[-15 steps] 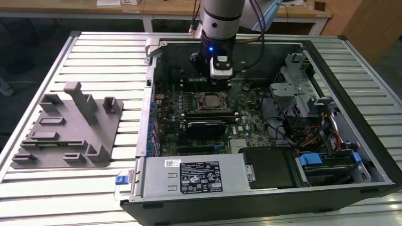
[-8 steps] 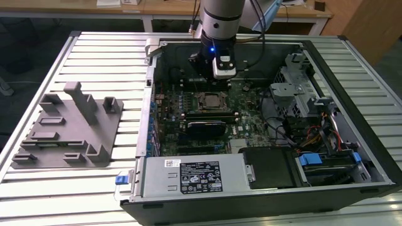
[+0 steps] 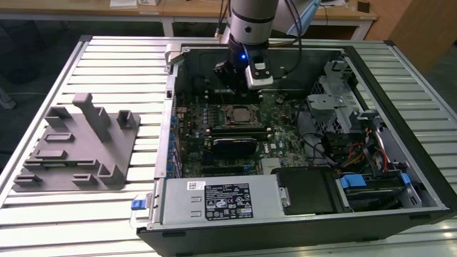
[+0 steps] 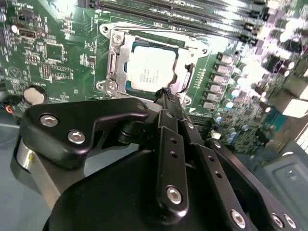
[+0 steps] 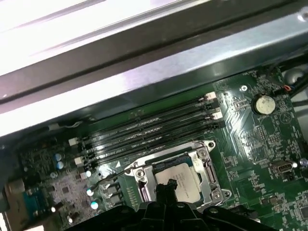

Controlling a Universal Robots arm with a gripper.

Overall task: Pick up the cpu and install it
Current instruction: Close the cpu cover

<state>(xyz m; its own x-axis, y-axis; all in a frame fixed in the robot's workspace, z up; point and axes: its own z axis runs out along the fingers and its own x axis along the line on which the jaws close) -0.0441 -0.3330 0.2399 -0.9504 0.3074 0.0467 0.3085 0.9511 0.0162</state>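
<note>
The hand (image 4: 166, 95), fingertips pressed together and empty, hangs just over the cpu (image 4: 150, 69). The cpu lies in its socket (image 4: 111, 65) on the motherboard (image 4: 57, 57) inside the open case (image 3: 286, 235). A grey tray (image 3: 78, 144) sits outside it on the surface (image 3: 107, 59).

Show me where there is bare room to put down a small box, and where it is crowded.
Bare slatted table lies between the grey tray and the computer case, and along the exterior view's right of the case. Inside the case it is crowded: the gripper hangs close to the cpu and cables tangle beside the drive cage.
</note>
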